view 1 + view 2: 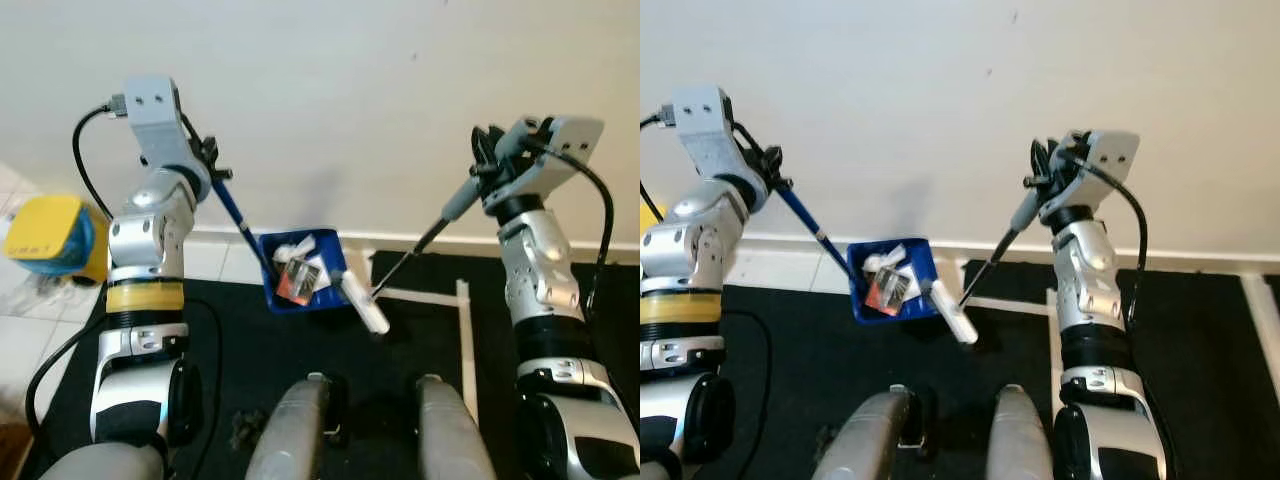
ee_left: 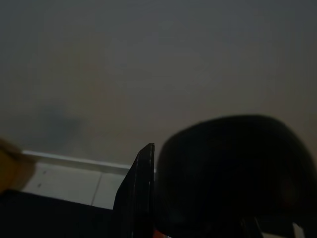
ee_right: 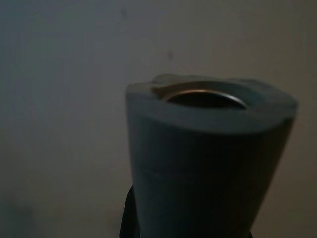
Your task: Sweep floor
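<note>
Black mat [image 1: 250,360] on white tile floor [image 1: 30,310], beige wall [image 1: 330,100] behind.

Wall [image 1: 330,100] close ahead blocks reach; blue dustpan [image 1: 300,272] and yellow-blue object [image 1: 50,240] crowd baseboard.

Glossy blue plastic dustpan [image 1: 305,270], matt black mat [image 1: 260,360]

Both arms [image 1: 150,250] were silver with black joints; black cables looped alongside, and a yellow band [image 1: 145,296] ringed the left one.
</note>
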